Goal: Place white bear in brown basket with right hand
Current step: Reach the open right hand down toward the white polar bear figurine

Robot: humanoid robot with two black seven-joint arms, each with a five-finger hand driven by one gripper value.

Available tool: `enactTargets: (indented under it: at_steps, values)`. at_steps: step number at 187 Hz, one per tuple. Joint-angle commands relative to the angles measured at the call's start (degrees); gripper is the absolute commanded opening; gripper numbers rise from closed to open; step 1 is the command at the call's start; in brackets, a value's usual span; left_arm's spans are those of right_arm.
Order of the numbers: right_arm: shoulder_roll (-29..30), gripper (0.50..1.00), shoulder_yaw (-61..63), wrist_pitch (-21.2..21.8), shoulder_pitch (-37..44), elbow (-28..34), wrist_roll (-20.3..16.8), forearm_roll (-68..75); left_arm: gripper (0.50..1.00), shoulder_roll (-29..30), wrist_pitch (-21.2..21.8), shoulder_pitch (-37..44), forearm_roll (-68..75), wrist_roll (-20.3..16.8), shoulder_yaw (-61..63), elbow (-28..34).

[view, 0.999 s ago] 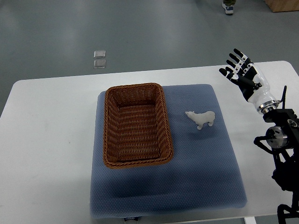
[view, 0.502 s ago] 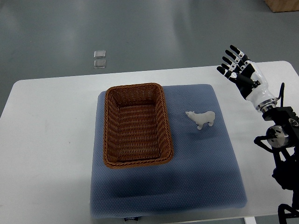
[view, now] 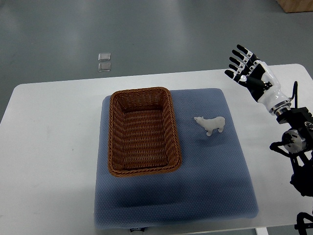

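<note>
A small white bear (view: 211, 124) stands on the blue mat (view: 210, 171), just right of the brown wicker basket (view: 115, 142), with its head toward the basket. The basket holds nothing. My right hand (view: 243, 66) hovers above the table's far right corner, up and to the right of the bear and well apart from it. Its fingers are spread and it holds nothing. The left arm does not show.
The mat lies on a white table (view: 49, 147). The right arm's dark joints (view: 293, 142) stand along the table's right edge. Two small clear squares (view: 103, 61) lie on the grey floor beyond the table.
My right hand has drifted a little up and to the left, staying open. The bear and the basket have not moved.
</note>
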Motion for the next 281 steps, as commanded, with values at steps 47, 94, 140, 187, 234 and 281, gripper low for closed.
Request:
enactTargets:
  at_steps: [47,94,140,187,234,281]
  values:
    - [-16.3,0.915,-18.2,-0.5,1.3,5.0,7.5,-11.1,1.0,0.0,0.0,0.0,0.0,0.0,0.1,0.0]
    - [-25.5,0.915,-30.3,-2.0,2.4,12.3,9.0,-21.8,1.0,0.0,0.0,0.0,0.0,0.0,0.1,0.0]
    - [-28.1,0.913,-39.2,-5.9,4.7,13.7,8.4,-29.3,1.0,0.0,0.0,0.0,0.0,0.0,0.0,0.0]
    - [-29.3,0.907,-41.8,-8.0,5.7,13.5,5.4,-31.1,1.0,0.0,0.0,0.0,0.0,0.0,0.1,0.0]
    - [-29.5,0.868,-44.2,-8.7,7.9,13.0,2.5,-32.8,1.0,0.0,0.0,0.0,0.0,-0.1,0.1,0.0]
    - [-29.1,0.817,-46.9,-10.0,9.1,12.0,1.1,-32.8,1.0,0.0,0.0,0.0,0.0,0.0,0.0,0.0]
